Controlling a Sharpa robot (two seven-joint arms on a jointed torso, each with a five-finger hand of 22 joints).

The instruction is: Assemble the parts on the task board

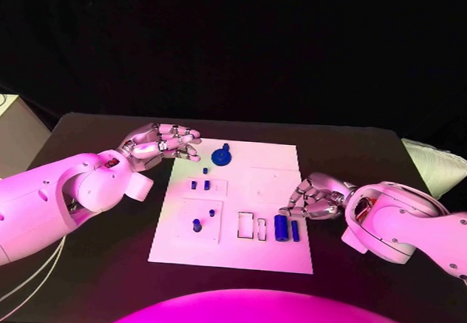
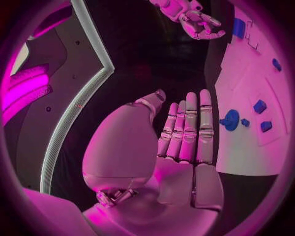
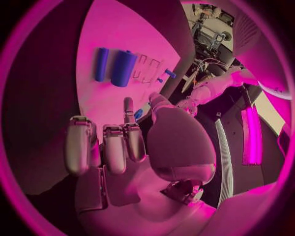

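The left hand (image 1: 160, 144) hangs over the dark surface (image 1: 101, 234) just beside the board's (image 1: 265, 255) far left corner. Its fingers (image 2: 187, 128) lie side by side, nearly straight, and hold nothing. It is probably parked there to keep the board clear while staying in reach of the nearest parts.

On the board, the round part (image 1: 222, 158) sits near the far edge, close to the left hand. Below it two small pegs (image 1: 200, 184) stand on a raised pad, and two more small pieces (image 1: 200, 220) sit on a second pad nearer the robot. To the right come two outlined empty slots (image 1: 253, 225), then a thick cylinder (image 1: 280, 228) and a thin rod (image 1: 295, 230) lying side by side. None of these looks seated in the slots, so I judge the assembly barely begun.

The right hand (image 1: 314, 197) is over the board's right edge, just beyond the cylinder, its fingers (image 3: 117, 147) curled in with nothing seen between them, likely poised to reach for the cylinder or rod.

The left wrist view shows the empty palm and the round part's knobbed shape, which the head view also shows. The right wrist view shows the gap between the fingers and the cylinder, so they are apart.
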